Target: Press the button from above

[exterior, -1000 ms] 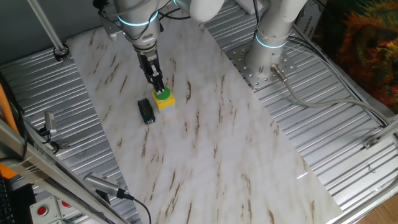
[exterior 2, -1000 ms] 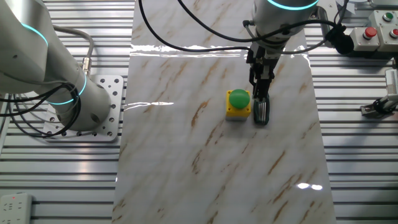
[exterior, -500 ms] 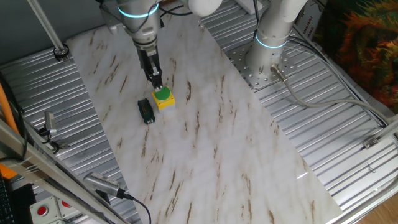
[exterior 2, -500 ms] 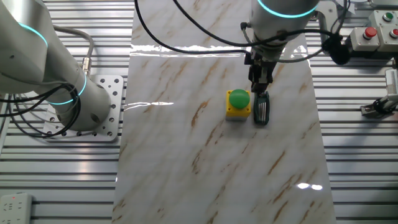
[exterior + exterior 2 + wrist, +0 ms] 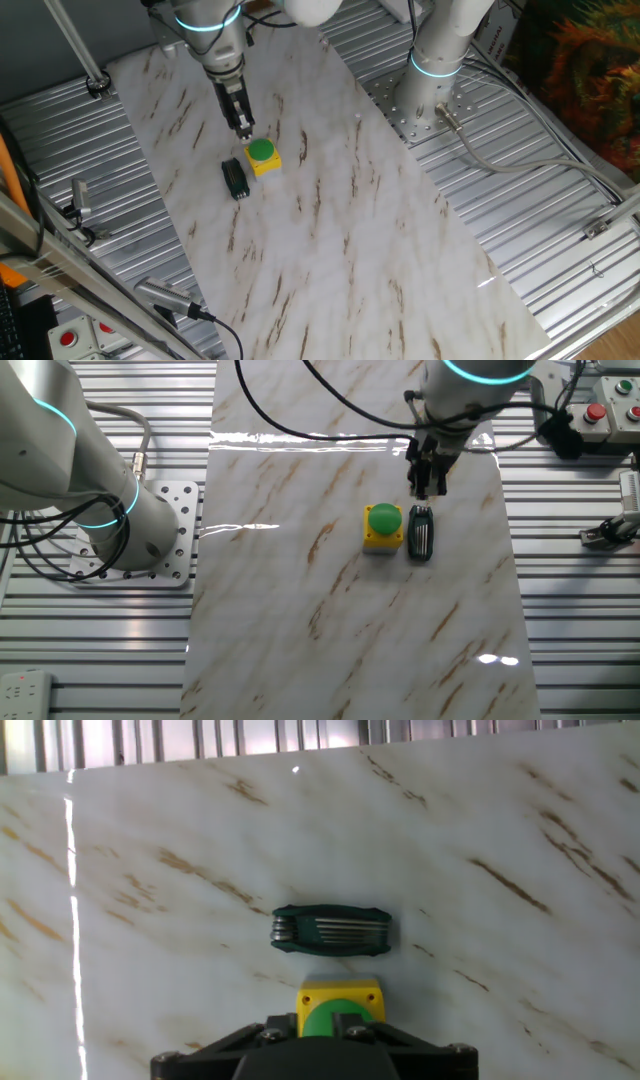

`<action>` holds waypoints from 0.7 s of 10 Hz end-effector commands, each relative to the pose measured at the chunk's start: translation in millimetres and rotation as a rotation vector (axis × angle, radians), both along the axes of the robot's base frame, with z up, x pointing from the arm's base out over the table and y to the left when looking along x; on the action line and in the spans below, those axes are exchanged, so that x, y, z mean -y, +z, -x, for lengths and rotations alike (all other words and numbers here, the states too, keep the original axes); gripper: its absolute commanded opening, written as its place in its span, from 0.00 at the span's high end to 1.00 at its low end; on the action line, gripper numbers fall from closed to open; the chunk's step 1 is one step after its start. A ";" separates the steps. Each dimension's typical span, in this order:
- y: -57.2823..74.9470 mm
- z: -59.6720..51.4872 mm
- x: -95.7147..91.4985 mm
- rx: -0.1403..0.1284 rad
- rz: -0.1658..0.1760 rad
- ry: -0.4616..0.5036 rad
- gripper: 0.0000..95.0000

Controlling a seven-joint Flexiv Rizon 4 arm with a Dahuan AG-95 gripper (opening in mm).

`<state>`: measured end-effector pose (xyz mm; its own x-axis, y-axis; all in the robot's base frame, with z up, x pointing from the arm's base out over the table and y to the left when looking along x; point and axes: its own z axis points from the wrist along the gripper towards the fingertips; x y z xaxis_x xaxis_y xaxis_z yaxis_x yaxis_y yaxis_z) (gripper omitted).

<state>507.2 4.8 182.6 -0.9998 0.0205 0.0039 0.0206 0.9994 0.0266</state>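
Observation:
The button (image 5: 261,151) is a round green cap on a small yellow box, standing on the marble board. It also shows in the other fixed view (image 5: 384,518) and at the bottom of the hand view (image 5: 335,1017). My gripper (image 5: 243,128) hangs above the board, up and to the left of the button, apart from it. In the other fixed view the gripper (image 5: 428,488) stands above the black block (image 5: 421,532), to the right of the button. That view shows the fingers partly closed, with nothing between them.
The small black block (image 5: 235,178) lies right beside the yellow box; it is also in the hand view (image 5: 331,931). A second arm's white base (image 5: 428,90) stands on the ribbed metal table. A red button on a grey panel (image 5: 596,415) sits at the lower left.
My gripper has hardly moved and still hangs above the board. The button and the black block have not moved.

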 end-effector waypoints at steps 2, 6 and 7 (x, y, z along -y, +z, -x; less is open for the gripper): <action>-0.7 -0.4 0.4 0.001 -0.015 -0.007 1.00; -0.8 -0.5 0.4 -0.015 -0.016 -0.028 1.00; -1.2 -0.7 0.6 -0.028 -0.013 -0.032 1.00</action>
<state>506.3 3.4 180.9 -0.9981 0.0531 0.0298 0.0542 0.9979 0.0368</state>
